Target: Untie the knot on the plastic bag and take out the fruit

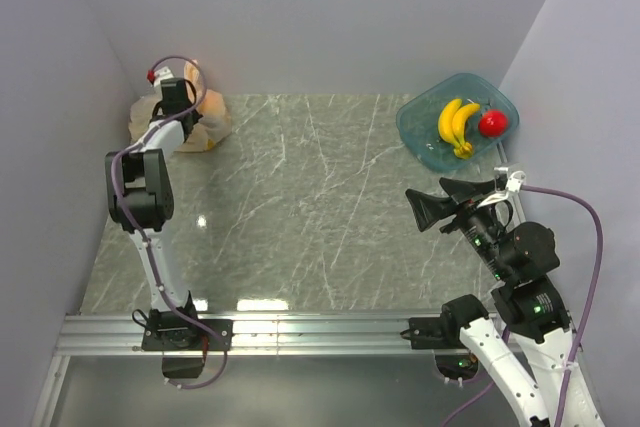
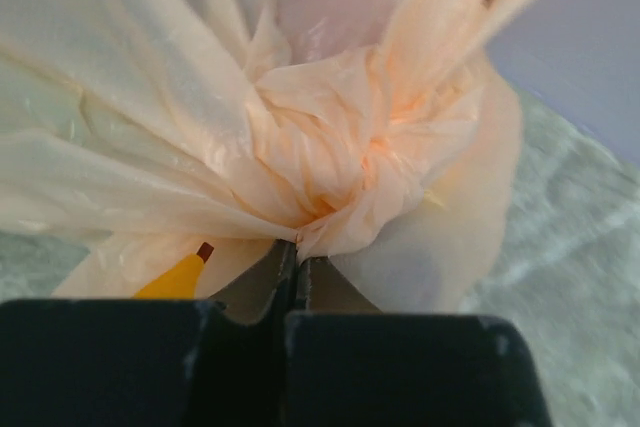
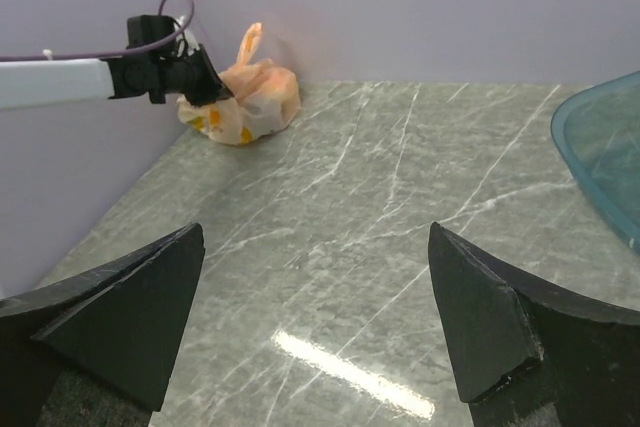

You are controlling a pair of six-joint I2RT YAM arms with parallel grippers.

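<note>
The plastic bag [image 1: 212,123] lies in the far left corner against the wall, and it also shows in the right wrist view [image 3: 250,107]. In the left wrist view its pale-orange plastic [image 2: 120,127] fills the frame, with the knot [image 2: 340,147] bunched in the middle. My left gripper [image 2: 295,252] is shut, its tips pinching the plastic at the knot's lower edge; it also shows from above [image 1: 187,99]. A yellow-orange shape with a dark tip [image 2: 185,272] shows at the bag; I cannot tell whether it is fruit or print. My right gripper [image 3: 315,237] is wide open and empty above the table at the right [image 1: 428,193].
A teal clear tub [image 1: 420,137] stands at the back right with bananas [image 1: 455,125] and a red fruit [image 1: 491,124] in it; its rim shows in the right wrist view [image 3: 600,147]. Walls close in on the left, back and right.
</note>
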